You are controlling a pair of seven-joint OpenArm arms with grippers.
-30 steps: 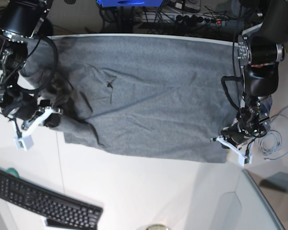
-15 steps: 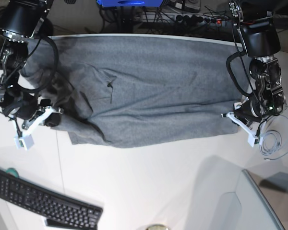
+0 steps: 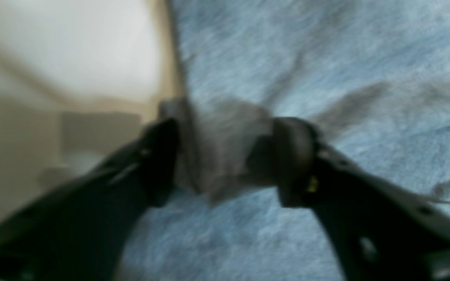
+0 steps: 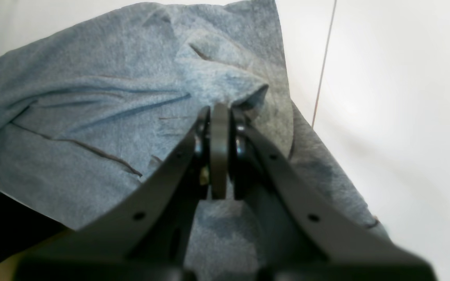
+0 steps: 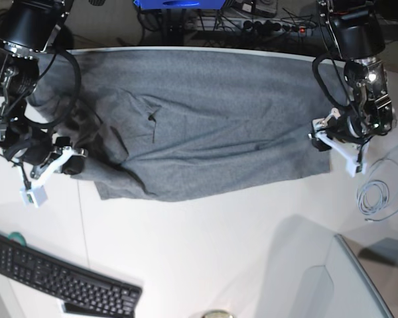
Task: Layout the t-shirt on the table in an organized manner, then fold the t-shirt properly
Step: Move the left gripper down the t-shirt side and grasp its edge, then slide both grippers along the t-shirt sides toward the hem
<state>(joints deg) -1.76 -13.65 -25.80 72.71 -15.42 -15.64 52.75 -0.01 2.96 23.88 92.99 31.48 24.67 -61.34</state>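
While the grey t-shirt [image 5: 205, 122] lies spread across the far half of the white table [image 5: 205, 258], only the right arm pinches one end of it. At one end, the left gripper [image 3: 225, 156] is opening its fingers over a bunched fold of the fabric. At the opposite end, beside the table's thin dark seam [image 4: 324, 62], the right gripper [image 4: 219, 152] is squeezed tight on a thin fold.

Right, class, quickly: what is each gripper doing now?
Left gripper: opening over the t-shirt.
Right gripper: shut on the t-shirt.
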